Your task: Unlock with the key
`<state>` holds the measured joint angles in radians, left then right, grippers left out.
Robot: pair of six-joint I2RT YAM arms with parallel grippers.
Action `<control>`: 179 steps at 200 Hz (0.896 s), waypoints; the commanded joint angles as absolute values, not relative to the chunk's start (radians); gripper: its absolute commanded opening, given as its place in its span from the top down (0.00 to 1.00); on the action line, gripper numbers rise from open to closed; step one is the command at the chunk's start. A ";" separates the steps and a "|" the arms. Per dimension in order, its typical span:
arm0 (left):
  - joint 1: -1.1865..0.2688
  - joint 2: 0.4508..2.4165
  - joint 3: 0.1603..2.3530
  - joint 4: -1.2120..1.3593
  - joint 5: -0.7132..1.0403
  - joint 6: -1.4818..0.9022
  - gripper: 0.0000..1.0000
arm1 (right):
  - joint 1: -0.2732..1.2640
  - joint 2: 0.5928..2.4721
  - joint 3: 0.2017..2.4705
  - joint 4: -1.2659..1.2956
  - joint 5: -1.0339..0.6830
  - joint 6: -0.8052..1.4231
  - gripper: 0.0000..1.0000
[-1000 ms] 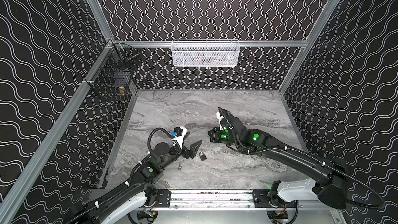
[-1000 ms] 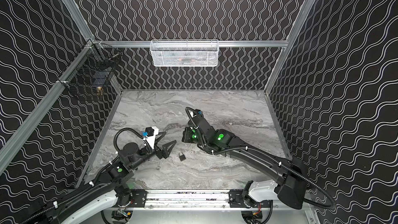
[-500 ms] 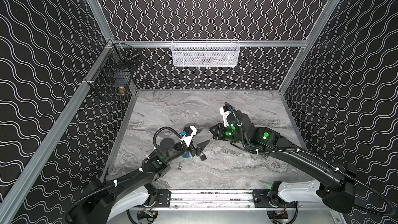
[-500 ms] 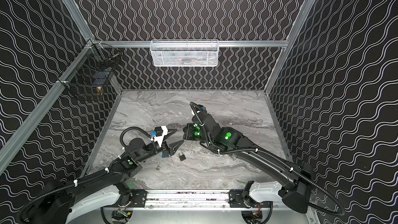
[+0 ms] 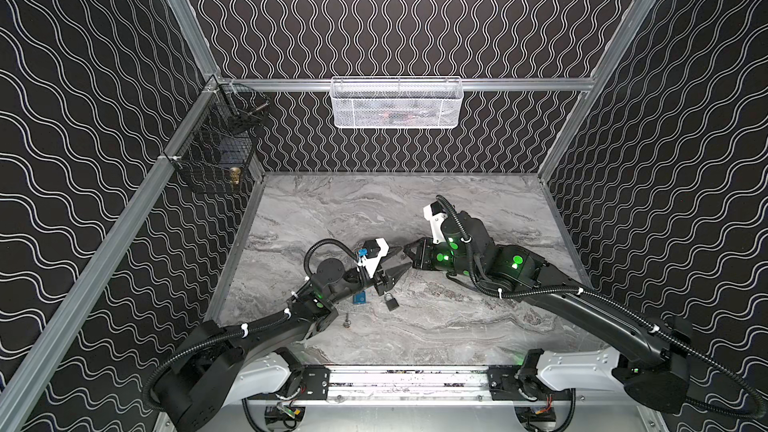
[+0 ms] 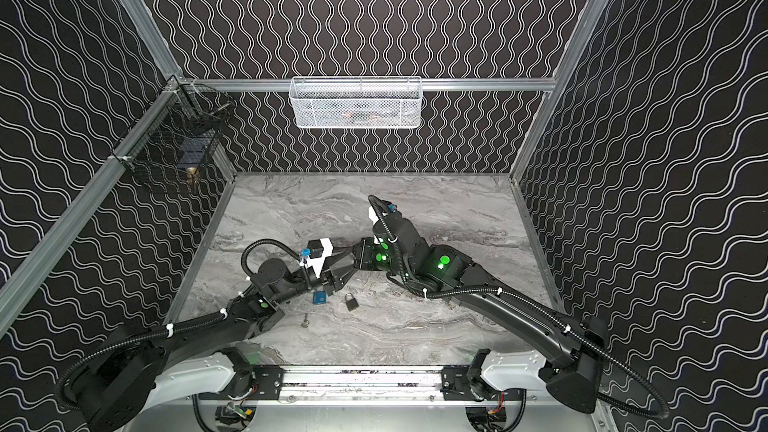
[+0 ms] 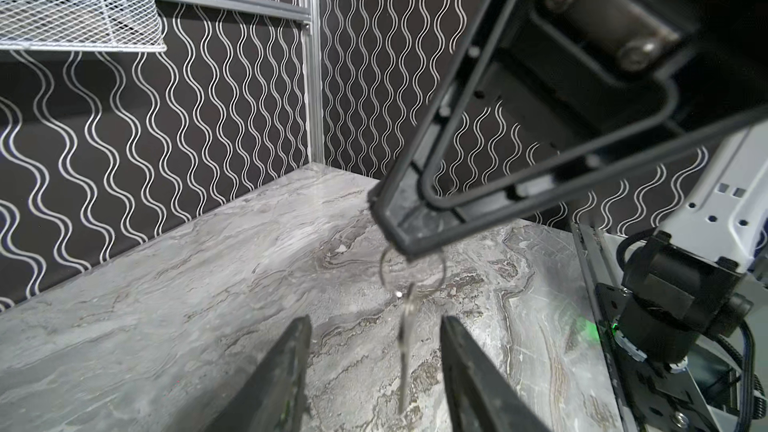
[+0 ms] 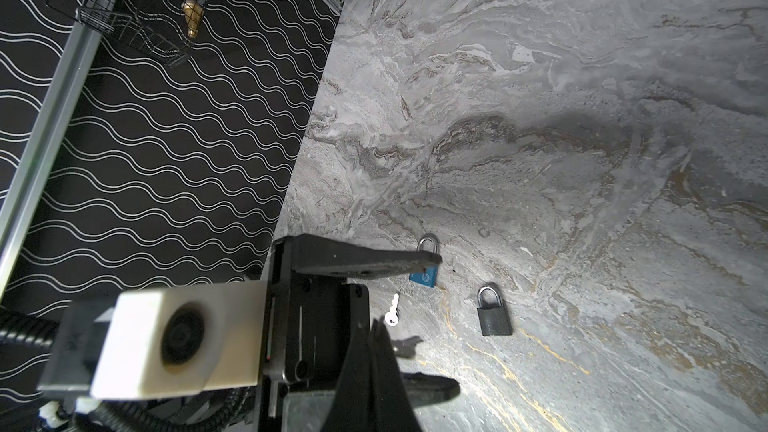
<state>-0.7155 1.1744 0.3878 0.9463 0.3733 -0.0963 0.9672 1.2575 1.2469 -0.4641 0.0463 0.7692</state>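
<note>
Above desk (image 5: pixel 457 326) middle, right pincer (image 7: pixel 399 238) clamped on ring (image 7: pixel 382 272); key (image 7: pixel 404 342) dangles inside half-open left pincer (image 7: pixel 374 322), untouched; close slowly near bow, leaving blade tip free, before right lets go; black lock (image 5: pixel 390 302) lies nearer front edge, beside blue lock (image 5: pixel 360 297).

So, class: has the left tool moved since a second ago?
Yes: against the unmoved black padlock, the left tool went from beside it toward the back wall and rightward, around the key hanging from the right tool.
</note>
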 commanded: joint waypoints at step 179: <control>-0.713 1.192 0.400 1.003 0.449 -0.086 1.00 | 0.965 1.244 1.229 -0.396 0.055 0.773 1.00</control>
